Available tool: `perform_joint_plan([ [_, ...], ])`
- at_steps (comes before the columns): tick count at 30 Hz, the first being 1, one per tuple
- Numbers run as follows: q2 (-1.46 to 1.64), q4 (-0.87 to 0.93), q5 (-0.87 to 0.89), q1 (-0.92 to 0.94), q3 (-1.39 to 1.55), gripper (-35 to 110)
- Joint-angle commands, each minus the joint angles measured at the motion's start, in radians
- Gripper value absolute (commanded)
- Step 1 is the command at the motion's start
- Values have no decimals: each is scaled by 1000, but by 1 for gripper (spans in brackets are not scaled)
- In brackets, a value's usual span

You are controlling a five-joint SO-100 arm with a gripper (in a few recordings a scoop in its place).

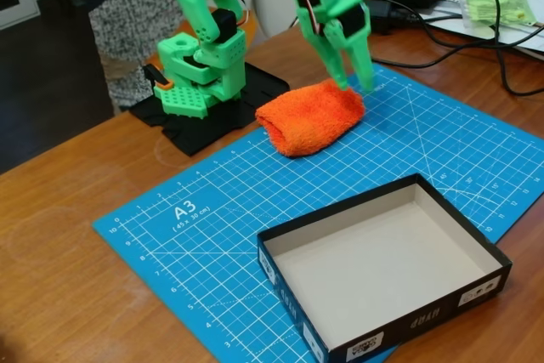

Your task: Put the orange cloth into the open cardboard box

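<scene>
Your tool [358,82] hangs over the far right end of the orange cloth [310,116], its two green fingers spread apart with nothing between them. One fingertip is down at the cloth's upper edge; the other comes down just past that end, over the mat. Whether either tip actually presses into the pile you cannot tell from this angle.

The cloth lies on the blue cutting mat [212,227] as a fat, rolled bundle, well apart from the open cardboard box [384,274], which sits nearer the camera with its bottom bare. Nothing has been lifted yet.

Expect the bundle to be light, soft and very compressible. The terry pile should give good friction, so slipping is less of a worry than a shallow bite that catches only the outer layer and lets the roll unfurl and trail. Judged from here, you would do better to straddle the roll across its narrow width, nearer its middle than its end, and close deep.

Readable writing: the mat carries "A3" in white, with a smaller bracketed size line beneath and numbered ruler marks along its edges. The box's black sides bear small white labels too fine to read. The mat rests on a wooden counter [68,210].
</scene>
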Motion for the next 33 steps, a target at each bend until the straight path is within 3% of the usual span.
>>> perform_joint_plan([
  [1, -9, -11, 0, -40, 14, 24],
  [8, -95, 9, -49, -167, 35, 34],
  [12, -87, 112, -94, -259, 28, 34],
  [17, 140, 64, -52, -353, 178, 35],
  [22, 370, -8, -44, -267, 356, 39],
  [26, 314, -74, -38, -144, 403, 39],
  [33, -31, -104, -23, -268, 307, 36],
])
